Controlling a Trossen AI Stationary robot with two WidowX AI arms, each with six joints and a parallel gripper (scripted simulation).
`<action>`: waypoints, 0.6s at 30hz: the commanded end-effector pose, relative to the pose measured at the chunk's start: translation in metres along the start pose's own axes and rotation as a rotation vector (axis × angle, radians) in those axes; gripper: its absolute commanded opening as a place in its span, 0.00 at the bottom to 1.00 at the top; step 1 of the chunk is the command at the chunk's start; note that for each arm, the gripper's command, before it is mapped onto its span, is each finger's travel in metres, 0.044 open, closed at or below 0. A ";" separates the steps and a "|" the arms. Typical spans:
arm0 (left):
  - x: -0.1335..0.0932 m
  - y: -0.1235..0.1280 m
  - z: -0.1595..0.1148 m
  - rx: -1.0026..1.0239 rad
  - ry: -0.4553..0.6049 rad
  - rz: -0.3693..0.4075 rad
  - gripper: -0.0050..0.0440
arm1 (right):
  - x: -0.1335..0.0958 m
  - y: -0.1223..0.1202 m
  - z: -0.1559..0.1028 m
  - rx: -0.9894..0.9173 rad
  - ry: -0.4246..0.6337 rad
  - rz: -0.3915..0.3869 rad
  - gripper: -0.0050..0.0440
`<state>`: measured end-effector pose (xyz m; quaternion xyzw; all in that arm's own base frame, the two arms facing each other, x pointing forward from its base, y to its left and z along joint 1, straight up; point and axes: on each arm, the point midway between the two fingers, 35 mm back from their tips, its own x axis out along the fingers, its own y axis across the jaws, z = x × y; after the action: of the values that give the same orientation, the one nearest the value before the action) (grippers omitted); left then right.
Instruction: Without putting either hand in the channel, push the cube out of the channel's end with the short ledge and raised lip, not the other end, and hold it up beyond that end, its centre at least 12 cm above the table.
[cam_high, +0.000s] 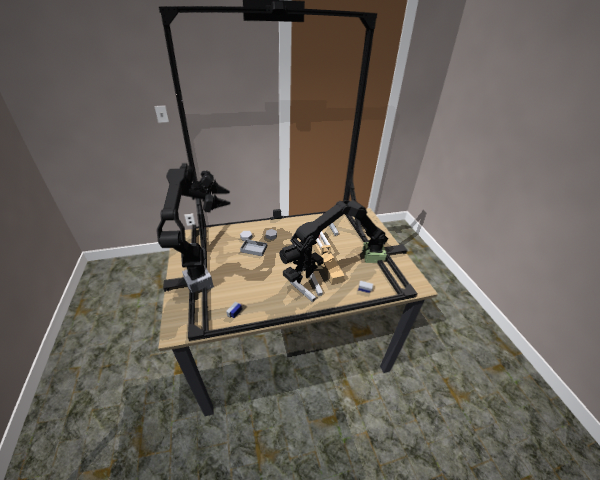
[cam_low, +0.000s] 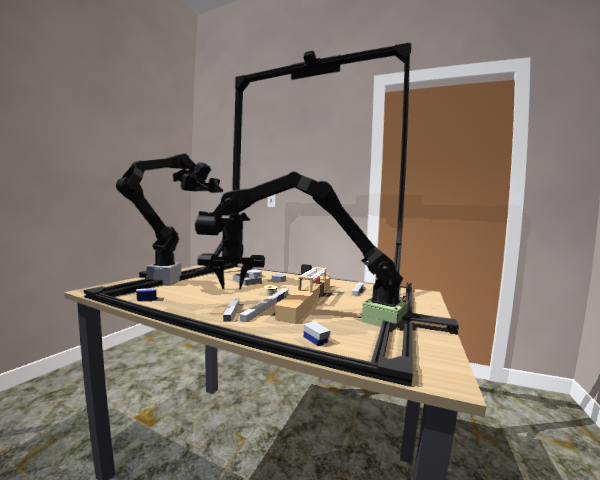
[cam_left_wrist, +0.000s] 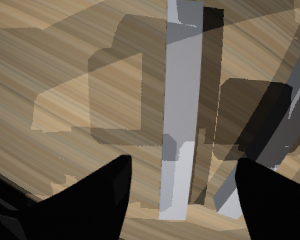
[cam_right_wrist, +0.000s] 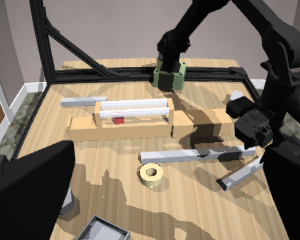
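The channel (cam_right_wrist: 134, 110) is a pair of pale rails on a long wooden base (cam_low: 300, 302) in mid-table. A small red cube (cam_right_wrist: 119, 120) sits inside it. My left gripper (cam_low: 231, 285) hangs fingers down just above the table, beside the base's near end. In the left wrist view it (cam_left_wrist: 181, 220) is open, its fingers either side of a short grey bar (cam_left_wrist: 181, 114) and clear of it. A longer grey bar (cam_right_wrist: 240, 175) lies next to the short one. My right gripper (cam_high: 225, 196) is open and empty, raised high over the table's far side.
A tape ring (cam_right_wrist: 150, 171), a grey tray (cam_high: 253, 247) and two grey discs (cam_high: 245, 234) lie on the right arm's side. Blue-and-white blocks (cam_high: 233, 309) (cam_high: 365, 286) sit near the front rail. Another grey bar (cam_right_wrist: 83, 101) lies beyond the channel. Black frame rails edge the table.
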<state>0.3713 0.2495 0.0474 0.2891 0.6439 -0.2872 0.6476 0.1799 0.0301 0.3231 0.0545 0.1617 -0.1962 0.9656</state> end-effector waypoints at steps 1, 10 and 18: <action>0.003 -0.001 -0.001 -0.002 0.004 -0.005 0.51 | -0.001 -0.001 0.001 0.005 -0.005 0.000 0.92; 0.007 0.000 -0.001 -0.002 0.004 -0.005 0.51 | -0.001 -0.001 0.001 0.005 -0.005 0.000 0.92; 0.017 0.000 -0.001 -0.002 0.004 -0.005 0.51 | -0.001 -0.001 0.001 0.005 -0.005 0.000 0.92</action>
<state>0.3722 0.2502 0.0365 0.2894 0.6437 -0.2867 0.6479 0.1800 0.0302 0.3234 0.0543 0.1611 -0.1962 0.9657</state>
